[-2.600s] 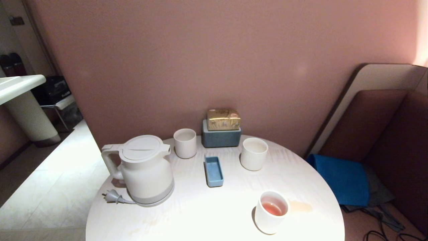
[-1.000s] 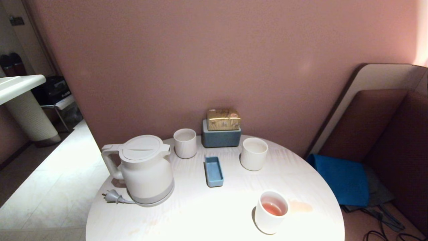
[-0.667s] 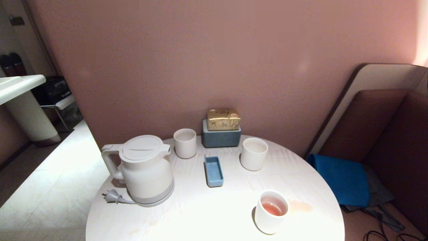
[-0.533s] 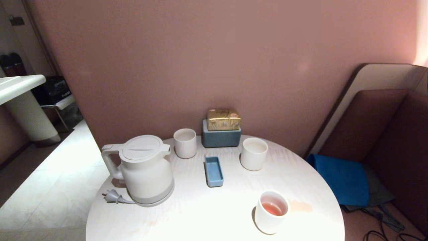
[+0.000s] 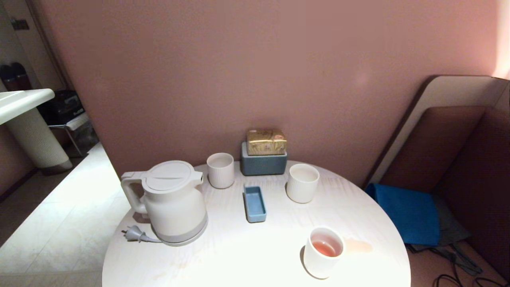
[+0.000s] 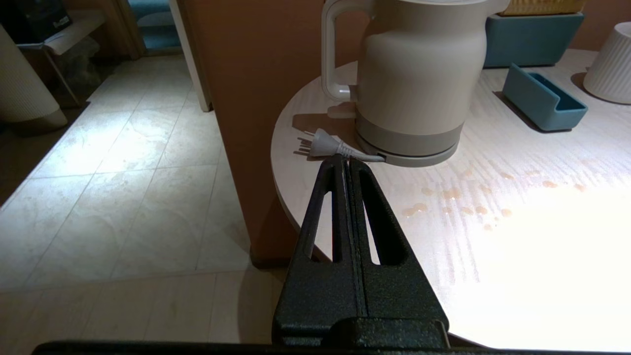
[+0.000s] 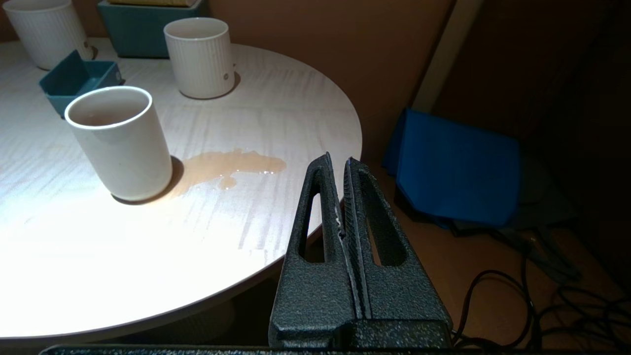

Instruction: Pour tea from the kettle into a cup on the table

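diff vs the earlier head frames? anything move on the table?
Nothing visibly changed. The kettle sits on its base, the smooth cup holds tea beside the spill, and both ribbed cups and the blue tray are where they were. Neither arm enters the head view.

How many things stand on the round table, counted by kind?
Kettle: 1
White cups: 3, ribbed cup, ribbed mug, smooth cup holding tea
Blue open tray: 1
Blue-grey box: 1
Gold box on top of it: 1
Total: 7
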`<state>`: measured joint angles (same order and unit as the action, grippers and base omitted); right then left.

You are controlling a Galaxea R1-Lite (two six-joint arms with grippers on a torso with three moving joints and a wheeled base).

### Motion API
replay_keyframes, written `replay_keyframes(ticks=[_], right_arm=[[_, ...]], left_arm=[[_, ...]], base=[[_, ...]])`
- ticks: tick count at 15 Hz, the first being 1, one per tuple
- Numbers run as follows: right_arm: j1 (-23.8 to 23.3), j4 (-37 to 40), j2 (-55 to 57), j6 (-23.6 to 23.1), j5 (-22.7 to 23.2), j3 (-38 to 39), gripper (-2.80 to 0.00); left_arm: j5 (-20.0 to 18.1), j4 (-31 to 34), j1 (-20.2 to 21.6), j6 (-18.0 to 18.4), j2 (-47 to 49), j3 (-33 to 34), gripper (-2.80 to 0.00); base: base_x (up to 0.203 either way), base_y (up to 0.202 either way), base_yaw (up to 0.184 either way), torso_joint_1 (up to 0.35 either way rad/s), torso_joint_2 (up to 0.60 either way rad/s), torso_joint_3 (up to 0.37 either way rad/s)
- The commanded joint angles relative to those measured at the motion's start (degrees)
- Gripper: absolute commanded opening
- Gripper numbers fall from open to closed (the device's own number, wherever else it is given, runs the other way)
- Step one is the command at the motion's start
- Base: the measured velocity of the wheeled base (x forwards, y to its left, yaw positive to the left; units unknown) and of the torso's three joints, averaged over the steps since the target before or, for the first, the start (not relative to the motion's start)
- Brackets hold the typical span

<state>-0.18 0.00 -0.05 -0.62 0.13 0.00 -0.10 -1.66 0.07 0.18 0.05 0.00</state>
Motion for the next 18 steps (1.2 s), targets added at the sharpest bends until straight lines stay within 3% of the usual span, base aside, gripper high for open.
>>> replay_keyframes(ticks=[1,7,18], right_arm=[[0.01,0.00,0.05,-0.17,0.04,0.00,-2.80],[0.01,0.00,0.05,-0.17,0.13,0.00,-2.80],[0.01,0.09,0.05,-0.52,0.22,0.00,-2.80]], left_arm=[[0.01,-0.01,0.01,-0.01,0.04,0.00,-2.80],[0.01,-0.06,0.01,-0.01,0.04,0.00,-2.80],[0.01,-0.10,0.01,-0.01,0.04,0.00,-2.80]], base=[[0.000,0.000,0.000,-0.154,0.03,-0.139],[0.000,0.000,0.000,-0.273,0.02,-0.248],[0.000,0.000,0.000,-0.016,0.00,-0.016]])
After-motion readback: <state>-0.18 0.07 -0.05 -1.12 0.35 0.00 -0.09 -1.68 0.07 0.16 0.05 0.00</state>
